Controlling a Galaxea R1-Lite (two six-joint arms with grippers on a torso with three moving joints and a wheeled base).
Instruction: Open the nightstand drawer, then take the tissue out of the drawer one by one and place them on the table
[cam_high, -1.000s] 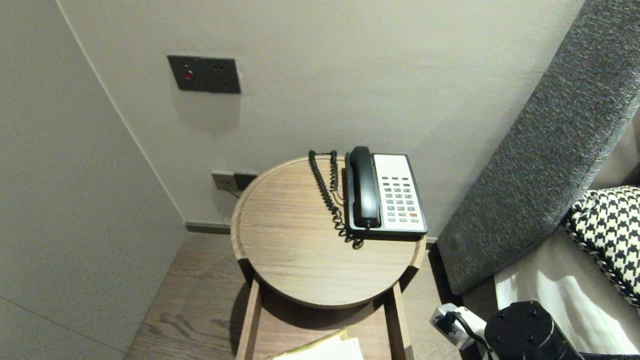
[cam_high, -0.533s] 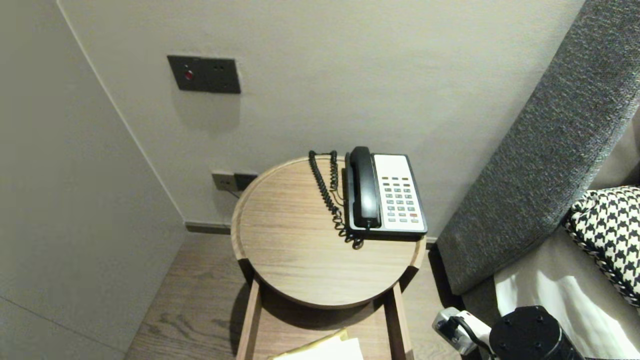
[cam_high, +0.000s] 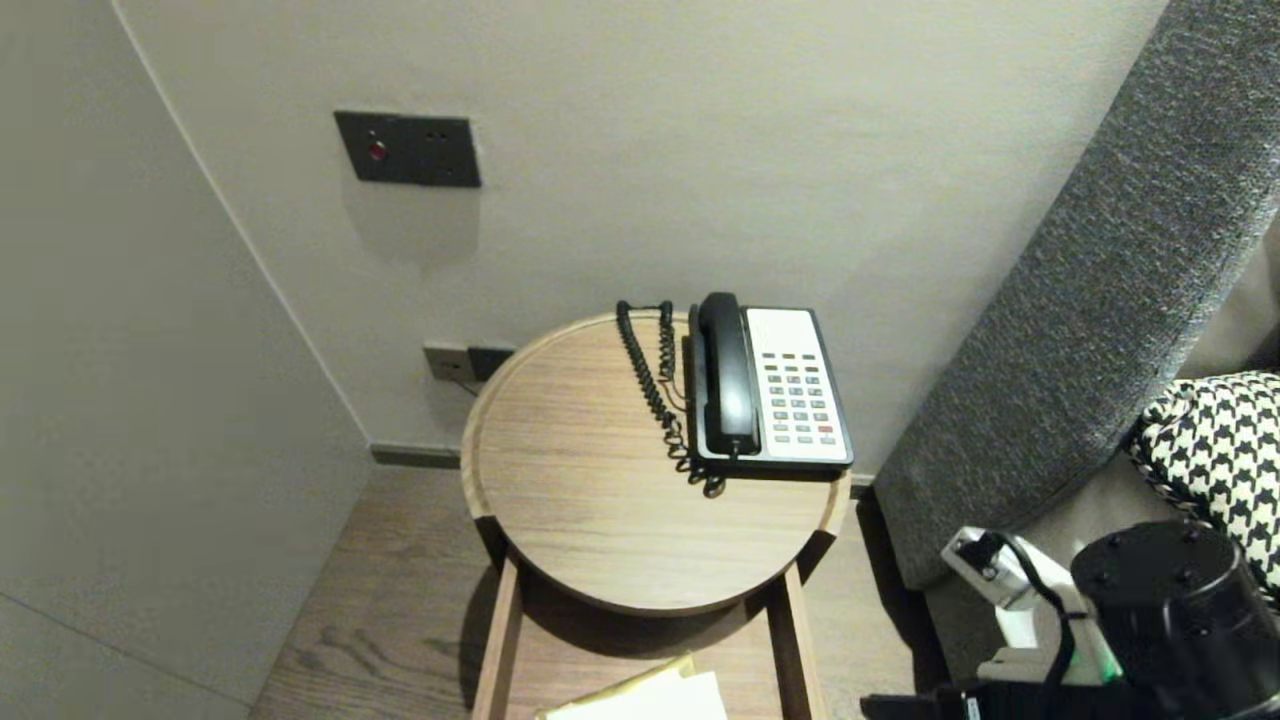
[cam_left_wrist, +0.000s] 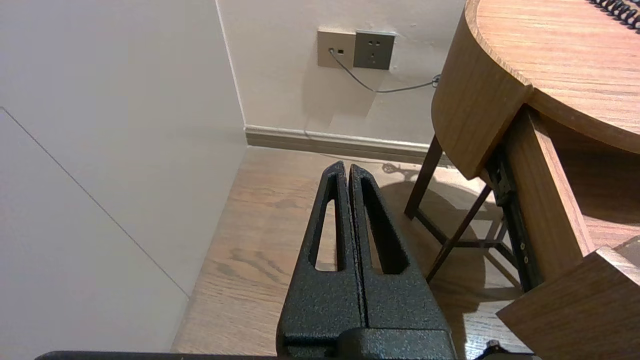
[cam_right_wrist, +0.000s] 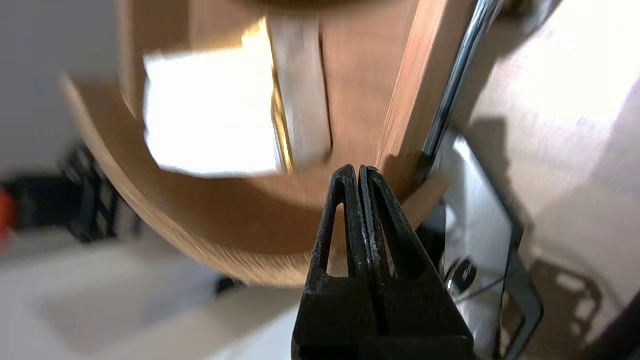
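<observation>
The left gripper (cam_left_wrist: 348, 167) is hanging parked over the pale wooden plank floor (cam_left_wrist: 280, 220), fingers pressed flat together on nothing, outside the head camera's sight. The open wooden drawer (cam_high: 497, 640) under the table is running off the bottom edge, its white paper sheet (cam_high: 668, 697) only half showing. The right gripper (cam_right_wrist: 358, 170) is hovering close by that drawer's side wall, fingers squeezed together, empty; contact is hard to judge. The round wooden side table (cam_high: 600, 510) is carrying a black-and-white desk telephone (cam_high: 770, 385) against the beige wall (cam_high: 700, 150), with the grey fabric headboard (cam_high: 1080, 300) rising alongside.
</observation>
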